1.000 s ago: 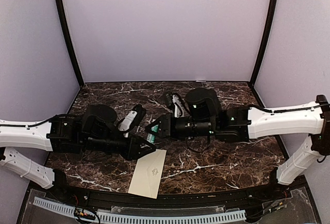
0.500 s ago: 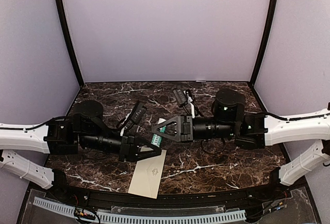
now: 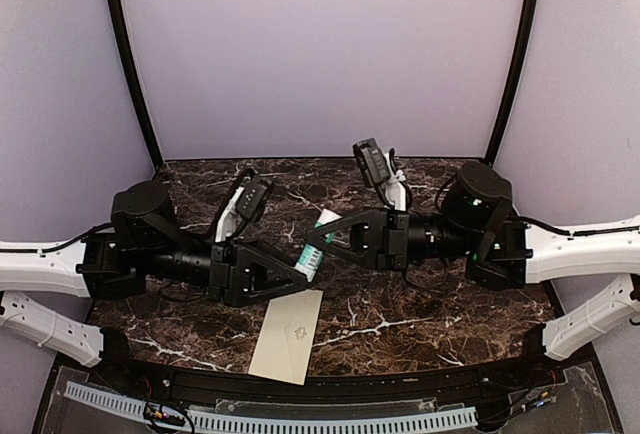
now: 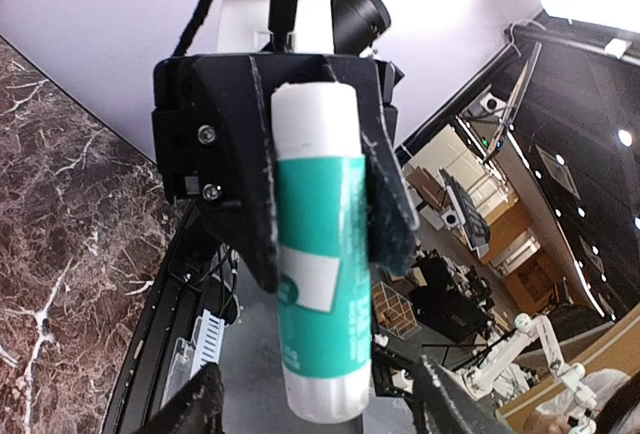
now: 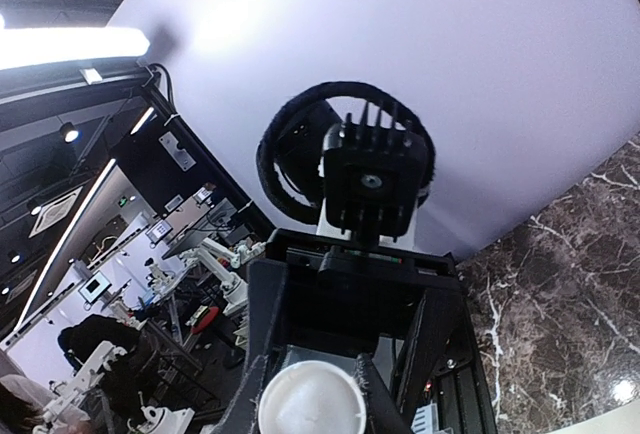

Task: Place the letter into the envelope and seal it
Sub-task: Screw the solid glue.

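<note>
Flat on the dark marble desk (image 3: 430,304), near its front edge and left of centre: the cream envelope (image 3: 288,336), long side running away from the arms' bases at a slight slant, faint emblem facing up, flap's outline in sight, touched by neither claw. Raised off the desk and meeting tip to tip over the middle: both arms. Clamped in the right claw (image 3: 314,242): a glue stick (image 3: 309,257), white tube with a teal label, pinched from two sides across its upper body just below one white end, plain in the left wrist view. Spread wide around the stick's other end, a clear gap on either side and no contact: the left claw (image 3: 297,274). In the right wrist view, only the round white end of the stick low in the picture, with the left arm's wrist camera straight ahead beyond it. In the top view, stick slanted between the two claws, just beyond the envelope's far short edge, the left claw's tip overlapping that edge
</note>
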### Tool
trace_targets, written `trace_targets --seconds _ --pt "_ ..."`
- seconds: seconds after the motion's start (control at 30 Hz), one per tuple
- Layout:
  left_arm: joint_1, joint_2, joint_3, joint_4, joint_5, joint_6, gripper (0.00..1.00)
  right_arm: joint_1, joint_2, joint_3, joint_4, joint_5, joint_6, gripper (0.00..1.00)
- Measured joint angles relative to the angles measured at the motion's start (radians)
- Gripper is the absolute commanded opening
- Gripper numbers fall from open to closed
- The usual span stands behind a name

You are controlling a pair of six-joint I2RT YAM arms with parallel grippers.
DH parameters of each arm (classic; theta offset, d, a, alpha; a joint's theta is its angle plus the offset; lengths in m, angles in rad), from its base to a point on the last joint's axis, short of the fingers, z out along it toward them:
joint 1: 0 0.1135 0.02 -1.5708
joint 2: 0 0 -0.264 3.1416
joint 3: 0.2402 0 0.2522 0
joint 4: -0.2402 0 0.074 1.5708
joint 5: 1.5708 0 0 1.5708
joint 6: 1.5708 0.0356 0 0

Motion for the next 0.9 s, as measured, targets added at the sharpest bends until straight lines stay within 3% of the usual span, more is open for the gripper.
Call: trace_targets --seconds 0.3,0.9 --pt "0.0 -0.059 0.0 0.008 -0.138 -0.021 0.71 0.022 0.003 0.068 -0.023 0.132 -0.072 0.0" --pt "0.005 -0.001 0.0 0.048 -0.152 -0.04 0.55 0.037 0.037 0.091 -0.079 0.155 -0.093 0.0"
